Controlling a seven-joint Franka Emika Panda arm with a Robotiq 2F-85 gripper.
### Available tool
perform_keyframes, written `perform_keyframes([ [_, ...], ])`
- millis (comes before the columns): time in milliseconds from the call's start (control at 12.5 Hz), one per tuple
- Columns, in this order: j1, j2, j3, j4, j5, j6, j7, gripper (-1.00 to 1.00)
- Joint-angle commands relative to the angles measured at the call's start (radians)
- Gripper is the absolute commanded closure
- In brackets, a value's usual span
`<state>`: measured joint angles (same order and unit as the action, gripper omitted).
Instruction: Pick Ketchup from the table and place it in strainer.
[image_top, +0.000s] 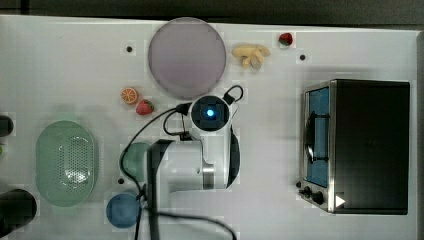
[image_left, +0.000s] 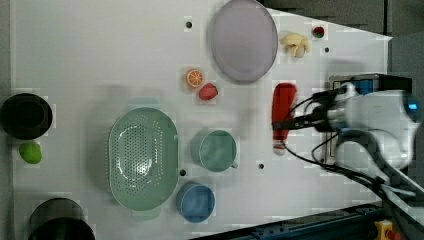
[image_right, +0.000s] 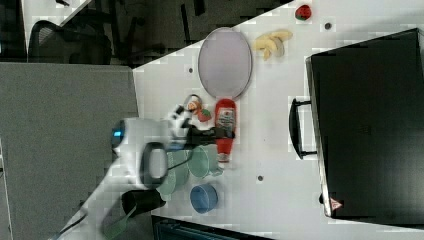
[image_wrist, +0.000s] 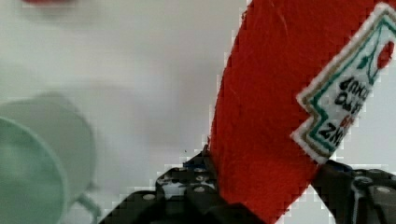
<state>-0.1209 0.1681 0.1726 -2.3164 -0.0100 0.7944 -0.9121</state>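
Showing red felt, the Ketchup (image_wrist: 261, 107) bears a white label

Top view: white robot arm (image_top: 200, 155) covers the soft red ketchup bottle and part of the round green mug (image_top: 134, 159).

Wrist view: red felt ketchup bottle (image_wrist: 271, 107) runs off the frame edge; its white stitched label (image_wrist: 348, 107) is cut too (lettering upside down). Black gripper (image_wrist: 266, 196) fingers half hidden behind the bottle. Mug (image_wrist: 32, 163) blurred and cropped.

Left view: dark round pot (image_left: 59, 220) cut by the bottom edge.

Right view: pale mint-green oval strainer (image_right: 172, 177) mostly behind the arm.
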Motion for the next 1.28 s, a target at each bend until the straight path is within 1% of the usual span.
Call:
perform_keyframes([
  [80,0.019,-0.171,0.066,0.088,0.001,-0.124,0.07,-0.23],
  [240,0.024,-0.242,0.102,0.121,0.002,-0.257,0.153,-0.23],
  [400,0.036,-0.282,0.158,0.143,0.006,-0.352,0.273,-0.23],
  [640,0.055,-0.281,0.276,0.163,0.033,-0.365,0.467,-0.23],
  [880,0.065,-0.242,0.402,0.165,0.08,-0.325,0.673,-0.23],
  [1120,0.069,-0.155,0.514,0.164,0.08,-0.178,0.839,-0.23],
  [1280,0.072,-0.073,0.566,0.164,0.08,-0.079,0.954,-0.23],
])
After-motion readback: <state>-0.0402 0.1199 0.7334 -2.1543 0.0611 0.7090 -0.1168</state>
